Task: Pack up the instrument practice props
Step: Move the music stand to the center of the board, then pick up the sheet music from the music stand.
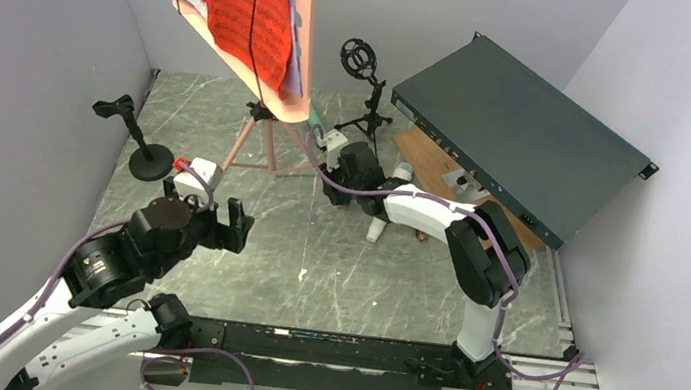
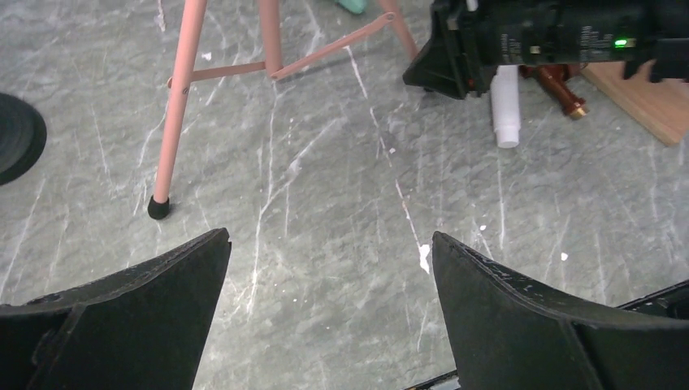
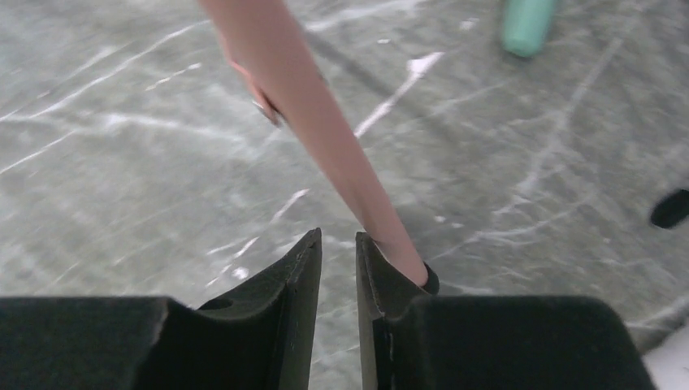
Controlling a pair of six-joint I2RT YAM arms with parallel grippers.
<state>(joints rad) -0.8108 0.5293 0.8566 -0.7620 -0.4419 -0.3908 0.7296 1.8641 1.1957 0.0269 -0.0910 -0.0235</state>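
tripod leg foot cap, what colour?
Black cap, at the bottom of the pink tripod leg. Shows best in the left wrist view.

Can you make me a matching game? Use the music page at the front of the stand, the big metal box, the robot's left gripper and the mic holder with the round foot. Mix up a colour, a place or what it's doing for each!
Things
1. front sheet-music page
2. metal box
3. left gripper
4. round-base microphone mount

Matches
A. dark green
B. wide open, holding nothing
C. red
D. standing upright, far left of the scene

Right pairs: 1-C, 2-A, 3-B, 4-D
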